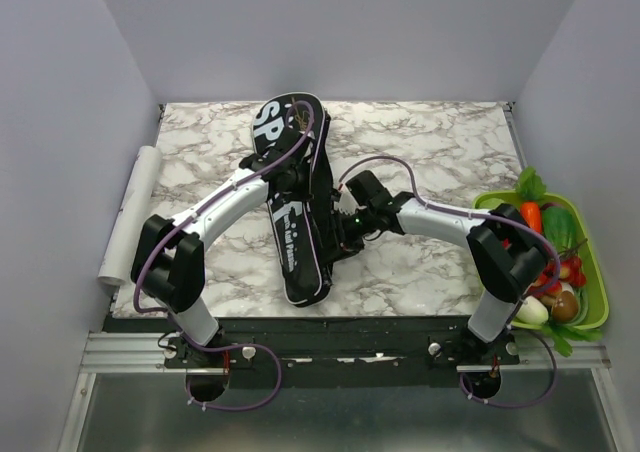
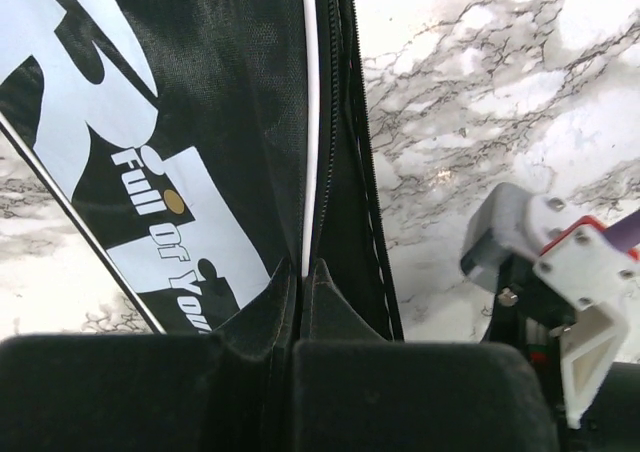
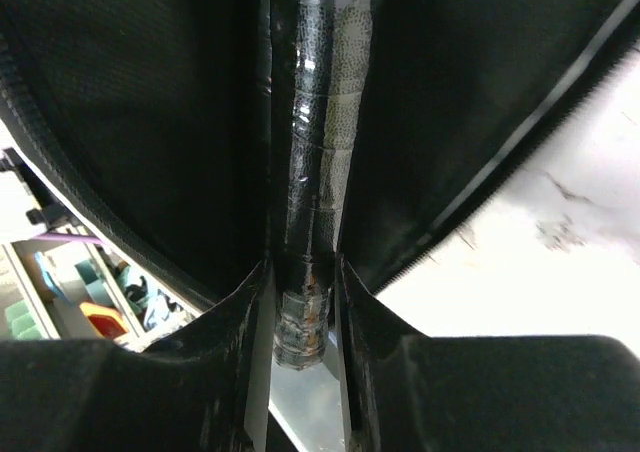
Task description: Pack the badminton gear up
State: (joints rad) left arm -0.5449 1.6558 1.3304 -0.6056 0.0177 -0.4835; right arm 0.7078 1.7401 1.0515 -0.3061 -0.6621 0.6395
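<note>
Overhead, pale lilac walls (image 1: 60, 122) box in a marble surface (image 1: 430, 142), with a white roll (image 1: 130, 212) at its left edge and a green basket (image 1: 597, 312) of vegetables (image 1: 531, 217) on its right. Mid-surface lies the black bag (image 1: 300, 242); the left claw (image 2: 303, 277) pinches its edge, and the right claw (image 3: 303, 302) clamps a racket stem (image 3: 310, 172) inside.

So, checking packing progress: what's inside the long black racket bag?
A black tape-wrapped racket handle shows between the parted flaps of the long black racket bag, flanked by the right claw. Fabric covers the rest, so hoops and racket count are unseen.
</note>
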